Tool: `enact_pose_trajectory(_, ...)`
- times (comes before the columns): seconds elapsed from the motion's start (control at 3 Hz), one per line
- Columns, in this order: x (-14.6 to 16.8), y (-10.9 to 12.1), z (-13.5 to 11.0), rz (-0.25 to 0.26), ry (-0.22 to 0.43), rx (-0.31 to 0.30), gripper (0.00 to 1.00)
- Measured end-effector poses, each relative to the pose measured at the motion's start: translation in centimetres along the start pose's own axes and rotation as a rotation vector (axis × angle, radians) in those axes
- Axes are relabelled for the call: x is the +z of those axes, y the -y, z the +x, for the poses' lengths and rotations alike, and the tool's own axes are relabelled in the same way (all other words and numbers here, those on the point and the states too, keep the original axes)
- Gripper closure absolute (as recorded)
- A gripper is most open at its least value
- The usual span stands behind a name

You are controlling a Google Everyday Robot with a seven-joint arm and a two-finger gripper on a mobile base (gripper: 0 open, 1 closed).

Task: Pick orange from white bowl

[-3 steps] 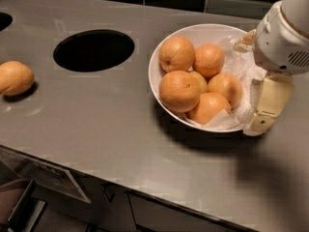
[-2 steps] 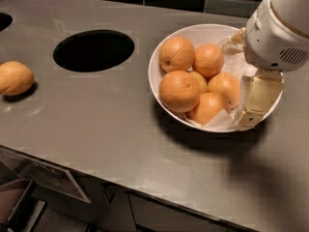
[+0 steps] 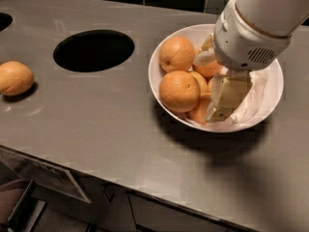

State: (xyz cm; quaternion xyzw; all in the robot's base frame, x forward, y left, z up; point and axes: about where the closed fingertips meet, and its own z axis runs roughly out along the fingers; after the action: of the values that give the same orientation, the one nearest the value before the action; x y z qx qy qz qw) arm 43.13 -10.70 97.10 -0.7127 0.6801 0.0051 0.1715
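Observation:
The white bowl (image 3: 161, 88) stands on the steel counter at the right, lined with crumpled white paper and holding several oranges. The orange (image 3: 179, 91), the largest of them, lies at the bowl's front left, and a similar one (image 3: 176, 53) lies behind it. My gripper (image 3: 208, 87) hangs over the middle of the bowl, just right of the orange. It is open: one cream finger (image 3: 226, 96) reaches down by the front fruits and the other (image 3: 205, 57) is at the back. Smaller oranges (image 3: 206, 70) lie between the fingers, partly hidden. Nothing is held.
A lone squat orange (image 3: 15, 78) lies at the far left of the counter. A round hole (image 3: 93, 50) is cut in the counter left of the bowl, and part of another (image 3: 3, 20) shows at the left edge. The counter's front edge (image 3: 96, 175) drops to cabinets.
My gripper has moved left from the bowl's right rim to over its middle, and now covers the right-hand oranges. The oranges and the bowl have not moved.

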Motion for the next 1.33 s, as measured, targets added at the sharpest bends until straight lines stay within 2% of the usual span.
enact_pose_trajectory(0.67, 1.3, 0.4, -3.1, -0.026, 0.022, -0.079, 0.21)
enact_pose_trajectory(1.33, 2.0, 1.3, -4.0, -0.031, 0.025, -0.108, 0.24)
